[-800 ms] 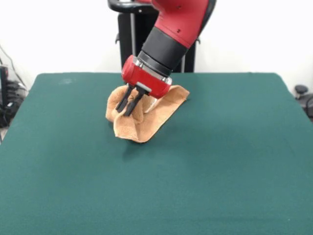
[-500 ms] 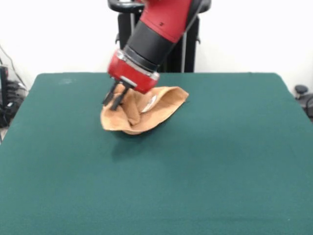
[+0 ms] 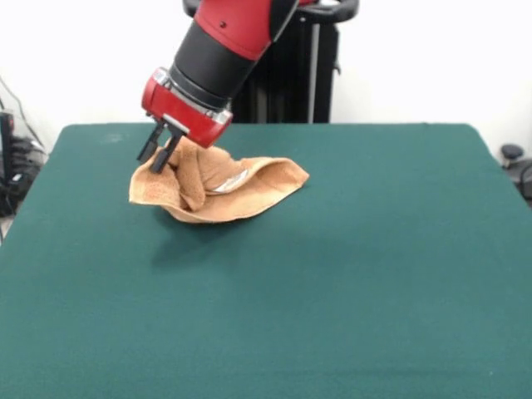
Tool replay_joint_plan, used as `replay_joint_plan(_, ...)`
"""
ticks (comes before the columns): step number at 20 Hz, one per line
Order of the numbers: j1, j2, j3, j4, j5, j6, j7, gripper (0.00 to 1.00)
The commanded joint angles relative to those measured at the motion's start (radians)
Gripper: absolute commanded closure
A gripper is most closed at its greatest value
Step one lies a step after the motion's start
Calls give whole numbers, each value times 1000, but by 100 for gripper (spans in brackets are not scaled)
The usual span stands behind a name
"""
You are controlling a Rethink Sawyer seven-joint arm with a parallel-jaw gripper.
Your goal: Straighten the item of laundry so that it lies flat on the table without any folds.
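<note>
The light orange-tan terry towel [image 3: 218, 193] lies crumpled on the dark green table [image 3: 349, 274], left of centre toward the far side. Its left part is lifted off the cloth and folds run through its middle. A pale strip shows in the folds near the centre. My gripper [image 3: 153, 159] hangs from the red and black arm at the towel's upper left corner. Its two black fingers [image 3: 163, 157] are close together and pinch the towel's edge, holding that corner up.
The robot's black pedestal [image 3: 291, 75] stands behind the table's far edge. Dark cables and gear [image 3: 17, 166] sit off the table's left side, and a dark object [image 3: 515, 162] off its right side.
My gripper has moved left and slightly up with the towel corner in it. The towel has been dragged left and stretched wider across the table.
</note>
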Motion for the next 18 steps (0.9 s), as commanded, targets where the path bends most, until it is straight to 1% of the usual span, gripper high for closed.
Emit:
replay_joint_plan(1, -22, -48, 195, 93, 9, 130, -173, 100)
replay_joint_plan(8, -35, -125, 218, 141, 3, 187, -189, 100)
replay_joint_plan(14, -44, -162, 239, 156, -5, 209, -195, 100)
replay_joint_plan(18, -62, -238, 261, 196, 13, 274, -234, 100)
